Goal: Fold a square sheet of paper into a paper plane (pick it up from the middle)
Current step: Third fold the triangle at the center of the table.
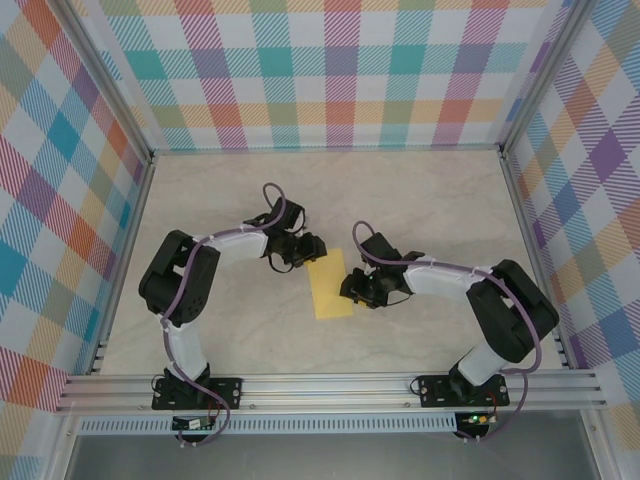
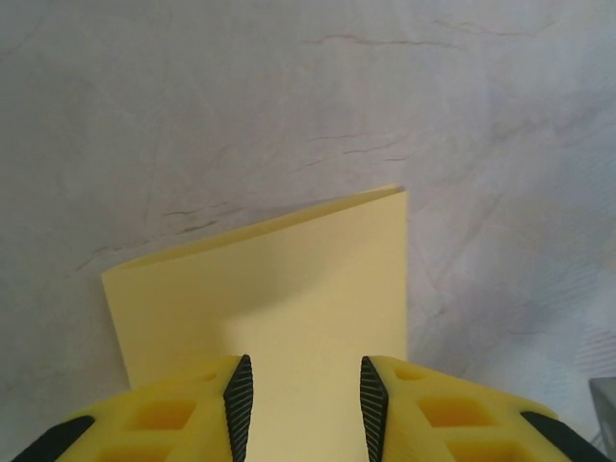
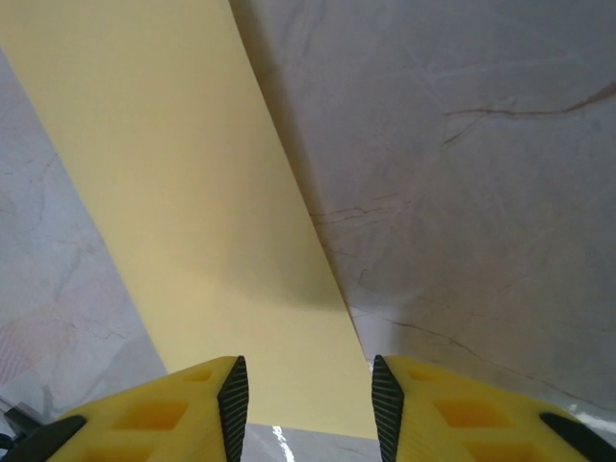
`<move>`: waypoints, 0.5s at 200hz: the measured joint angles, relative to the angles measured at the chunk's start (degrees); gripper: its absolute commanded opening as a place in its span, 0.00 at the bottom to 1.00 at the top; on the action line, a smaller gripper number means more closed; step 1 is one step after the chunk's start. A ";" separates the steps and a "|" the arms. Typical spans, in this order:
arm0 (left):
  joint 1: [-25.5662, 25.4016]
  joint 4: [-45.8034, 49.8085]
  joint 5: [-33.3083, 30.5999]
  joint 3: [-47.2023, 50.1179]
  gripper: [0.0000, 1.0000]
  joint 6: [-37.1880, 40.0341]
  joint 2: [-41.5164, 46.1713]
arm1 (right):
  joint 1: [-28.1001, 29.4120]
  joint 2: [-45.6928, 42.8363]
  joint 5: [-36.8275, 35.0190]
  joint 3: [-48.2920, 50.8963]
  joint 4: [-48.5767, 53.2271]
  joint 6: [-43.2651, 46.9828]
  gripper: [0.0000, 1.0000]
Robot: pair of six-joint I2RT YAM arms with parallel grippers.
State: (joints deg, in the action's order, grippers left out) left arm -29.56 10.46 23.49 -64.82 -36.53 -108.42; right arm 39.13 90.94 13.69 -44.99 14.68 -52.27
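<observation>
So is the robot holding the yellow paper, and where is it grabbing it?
Nothing is held. The yellow paper lies on the table, and the left tool and right tool both stand open over its edges.

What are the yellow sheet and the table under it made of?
The yellow sheet looks like thin matte paper: flat, no shine, crisp edges. The table looks like pale marble or a marble-print surface, from its thin dark veins; which is unclear.

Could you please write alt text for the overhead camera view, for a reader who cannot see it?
A yellow sheet of paper, a narrow rectangle, lies mid-table between two robot hands: the left hand at its far left corner, the right hand at its right edge. Pastel plaid walls enclose the pale marbled table.
</observation>
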 measured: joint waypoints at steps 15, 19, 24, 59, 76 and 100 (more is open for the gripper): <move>0.00 0.02 -0.17 0.00 0.35 -0.02 -1.18 | 0.00 0.42 0.00 0.00 -0.02 0.22 0.41; 0.00 0.00 -0.22 0.00 0.35 -0.02 -1.38 | -0.04 0.48 0.00 0.00 -0.04 0.26 0.41; 0.00 -0.02 -0.24 0.00 0.35 -0.02 -1.51 | -0.04 0.52 0.00 0.00 -0.09 0.26 0.41; 0.00 -0.04 -0.39 0.00 0.35 0.00 -1.57 | -0.04 1.14 0.52 0.00 -1.44 0.26 0.39; 0.00 -0.09 -0.39 0.07 0.35 0.00 -1.57 | -0.04 1.51 1.38 0.00 -2.95 0.22 0.37; 0.00 -0.26 -0.39 0.17 0.35 -0.02 -1.57 | -0.04 1.73 2.05 0.04 -4.92 0.15 0.39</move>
State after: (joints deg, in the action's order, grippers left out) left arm -29.56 10.20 23.09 -64.64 -36.56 -110.00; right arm 39.09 92.66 15.75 -44.95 9.76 -52.12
